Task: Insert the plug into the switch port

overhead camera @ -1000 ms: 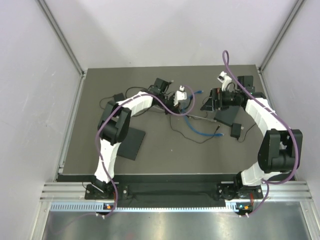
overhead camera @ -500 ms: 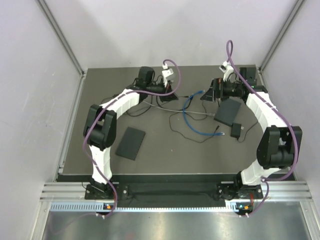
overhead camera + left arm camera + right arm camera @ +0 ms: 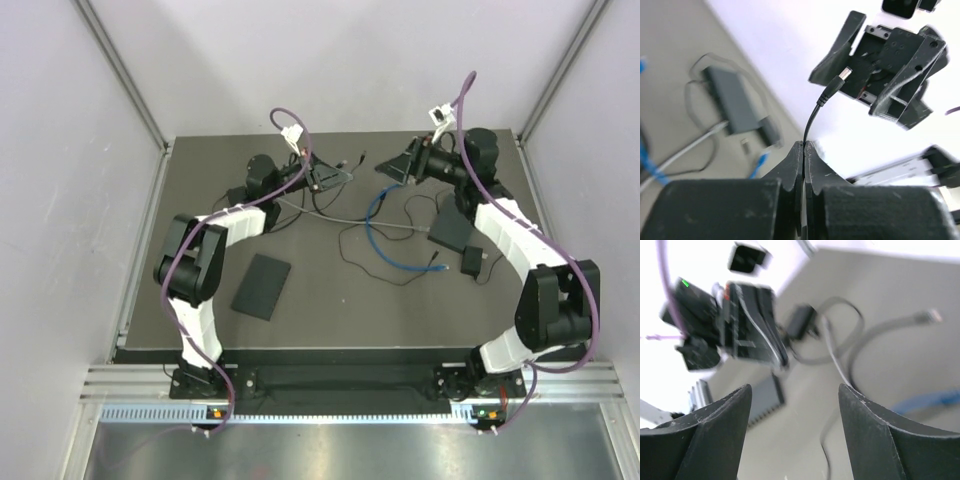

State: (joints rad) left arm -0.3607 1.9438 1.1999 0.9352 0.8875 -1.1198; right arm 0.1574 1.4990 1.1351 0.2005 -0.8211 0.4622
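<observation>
My left gripper [image 3: 343, 177] is shut on a thin black cable and held up above the back of the table. In the left wrist view the jaws [image 3: 804, 146] pinch the cable, and its barrel plug [image 3: 841, 79] sticks out beyond them, pointing at my right gripper [image 3: 880, 65]. My right gripper [image 3: 396, 170] is open and empty, facing the left one; its fingers [image 3: 715, 435] are spread wide in the right wrist view. The switch, a dark flat box [image 3: 452, 230], lies on the table under the right arm. It shows blurred in the left wrist view [image 3: 732, 100].
A blue cable [image 3: 385, 245] and a grey cable [image 3: 350, 217] loop across the middle of the mat. A small black adapter [image 3: 472, 262] lies beside the switch. A black flat pad [image 3: 262, 286] lies at the left. Walls stand on three sides.
Both grippers rose off the mat toward the back. The left one carried the cable and plug up. The right one left the switch and turned toward the left gripper.
</observation>
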